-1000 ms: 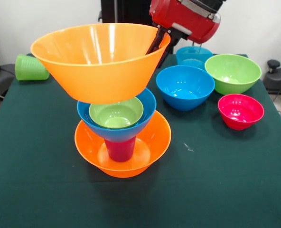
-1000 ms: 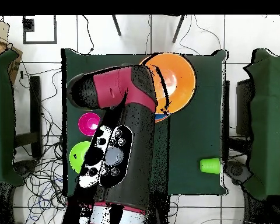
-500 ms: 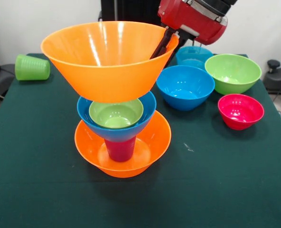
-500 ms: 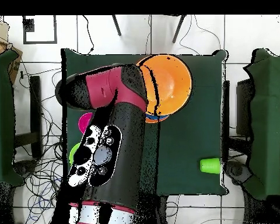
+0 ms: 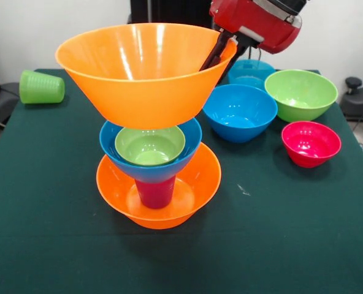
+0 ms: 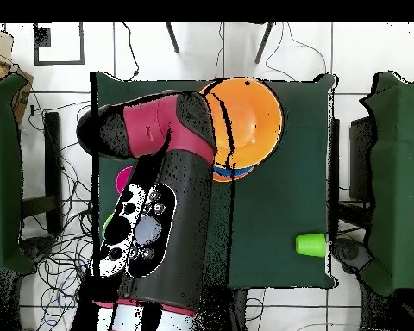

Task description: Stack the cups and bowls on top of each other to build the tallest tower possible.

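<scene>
front view: the gripper point(image 5: 220, 54) is clamping the far right rim of a large orange bowl point(image 5: 146, 73), one dark finger inside the rim and one outside, and is holding that bowl in the air, tilted slightly, above the tower point(image 5: 157, 171). the tower is standing on the green table point(image 5: 59, 233): a second orange bowl point(image 5: 194, 184) at the bottom, the purple-magenta cup point(image 5: 155, 192) upright in it, a blue bowl point(image 5: 184, 150) sitting on the cup, and a lime green bowl point(image 5: 149, 146) nesting inside the blue one. the held bowl's base is hanging just over the lime green bowl — whether they are touching cannot be told.

to the right, another blue bowl point(image 5: 239, 112) is sitting on the table, with a teal-blue bowl point(image 5: 250, 72) behind it, a second lime green bowl point(image 5: 301, 93) just beside it, and the small red-pink bowl point(image 5: 311, 143) nearer the front. the light green cup point(image 5: 41, 86) is lying on its side at the far left corner, well apart from everything else.

overhead view: the red and black arm point(image 6: 159, 207) is covering much of the table, and the held orange bowl point(image 6: 245, 121) is showing past its end — the light green cup point(image 6: 310, 245) is lying near the opposite edge.
</scene>
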`<state>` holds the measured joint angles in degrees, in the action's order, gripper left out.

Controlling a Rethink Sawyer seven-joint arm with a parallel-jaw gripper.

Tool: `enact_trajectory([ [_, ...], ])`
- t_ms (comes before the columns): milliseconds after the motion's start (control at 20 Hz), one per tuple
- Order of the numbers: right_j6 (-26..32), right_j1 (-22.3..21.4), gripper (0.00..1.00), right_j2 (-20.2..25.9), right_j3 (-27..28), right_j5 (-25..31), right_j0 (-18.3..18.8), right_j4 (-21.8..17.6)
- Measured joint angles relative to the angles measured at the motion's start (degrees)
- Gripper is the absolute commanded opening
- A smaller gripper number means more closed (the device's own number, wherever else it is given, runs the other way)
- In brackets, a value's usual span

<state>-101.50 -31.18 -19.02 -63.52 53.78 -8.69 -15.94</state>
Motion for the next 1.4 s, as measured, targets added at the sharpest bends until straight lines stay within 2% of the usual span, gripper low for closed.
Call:
enact_trajectory([
  [900,0.0,0.61,0.0,-0.87,0.12,0.0,0.01,0.56],
  [1400,-0.15,3.01,0.0,-1.09,0.13,-0.01,0.01,1.79],
])
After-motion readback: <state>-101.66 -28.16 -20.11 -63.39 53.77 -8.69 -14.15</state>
